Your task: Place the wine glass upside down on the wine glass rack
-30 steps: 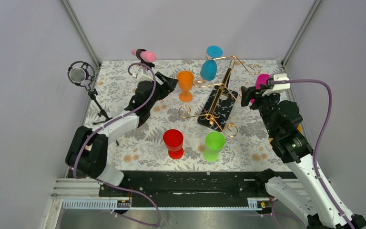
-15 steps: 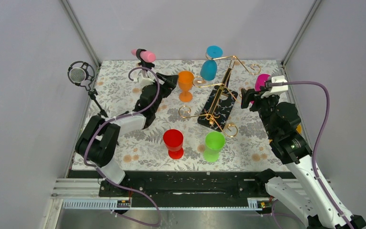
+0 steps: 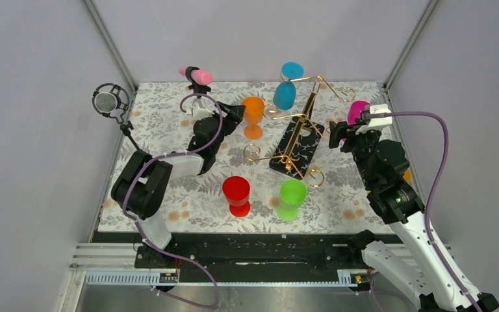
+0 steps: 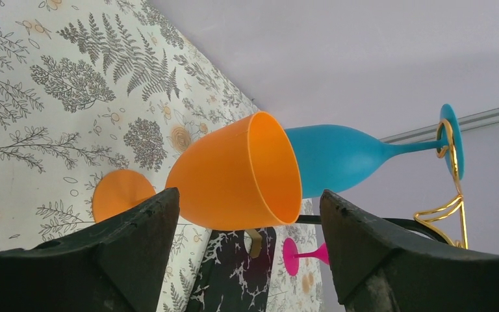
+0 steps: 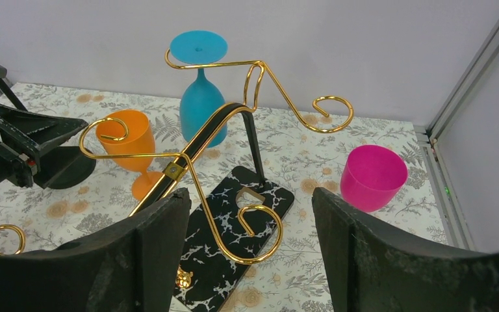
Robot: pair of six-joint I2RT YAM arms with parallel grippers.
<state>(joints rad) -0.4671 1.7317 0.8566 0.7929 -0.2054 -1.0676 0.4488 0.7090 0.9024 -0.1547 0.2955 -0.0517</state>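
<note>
An orange wine glass (image 3: 253, 116) stands upright left of the wine glass rack (image 3: 297, 133), a gold wire stand on a black speckled base. A blue wine glass (image 3: 286, 91) hangs upside down from a far arm of the rack. My left gripper (image 3: 235, 112) is open just left of the orange glass. In the left wrist view the orange bowl (image 4: 234, 175) shows ahead between the fingers (image 4: 136, 247), untouched. My right gripper (image 3: 336, 133) is open and empty at the rack's right. Its wrist view looks over the rack (image 5: 195, 149) and its base (image 5: 234, 234).
A pink glass (image 3: 356, 109) stands right of the rack, close to my right wrist. Red (image 3: 237, 194) and green (image 3: 292, 198) glasses stand near the front. A microphone on a stand (image 3: 107, 103) is at the left edge, and a pink-and-black device (image 3: 196, 75) sits at the back.
My left arm has shifted a little and turned its gripper slightly beside the orange glass. The right arm has barely moved. Both grippers stay open.
</note>
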